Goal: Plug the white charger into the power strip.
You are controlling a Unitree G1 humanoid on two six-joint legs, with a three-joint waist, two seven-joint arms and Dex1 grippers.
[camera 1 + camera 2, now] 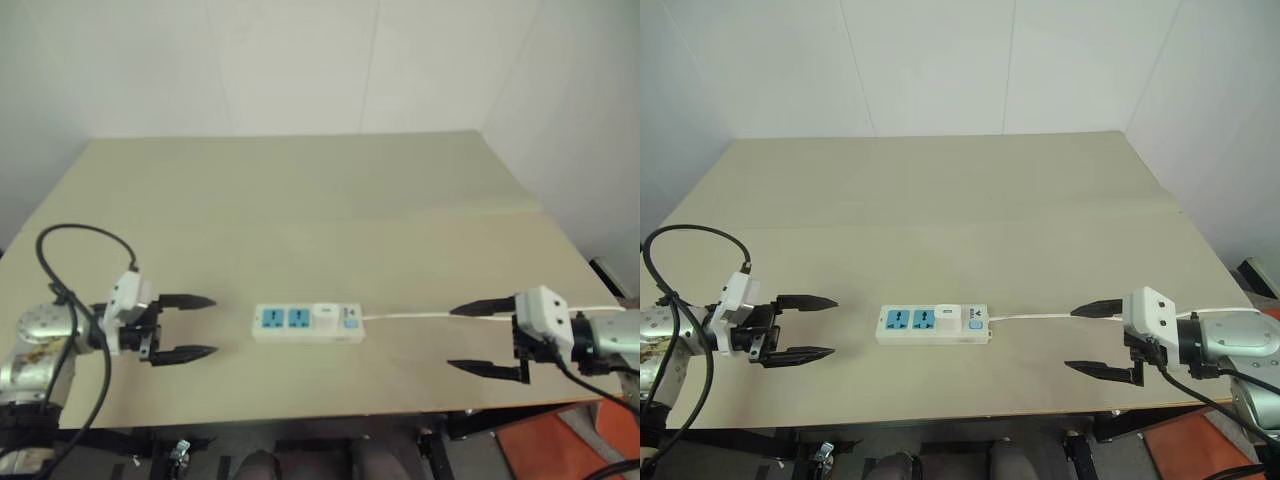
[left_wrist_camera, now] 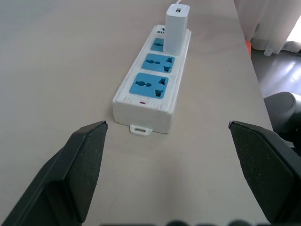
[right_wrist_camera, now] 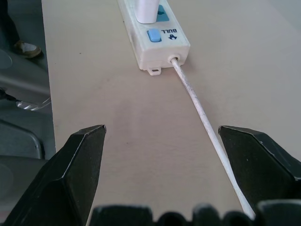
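Observation:
The power strip (image 1: 306,323) lies flat near the table's front edge, between my two arms. The white charger (image 1: 325,314) stands upright in the socket nearest the blue switch (image 1: 350,321); the other two blue sockets are bare. In the left wrist view the charger (image 2: 176,29) rises from the far end of the strip (image 2: 151,89). My left gripper (image 1: 186,328) hovers open a short way left of the strip, pointing at it. My right gripper (image 1: 482,339) is open well to the right, with the thin white cord (image 3: 203,116) running between its fingers.
The cord (image 1: 430,316) runs right from the strip toward the table's right edge. The tan table (image 1: 300,210) stretches away behind the strip. A black cable (image 1: 75,240) loops over my left arm. The floor shows past the front edge.

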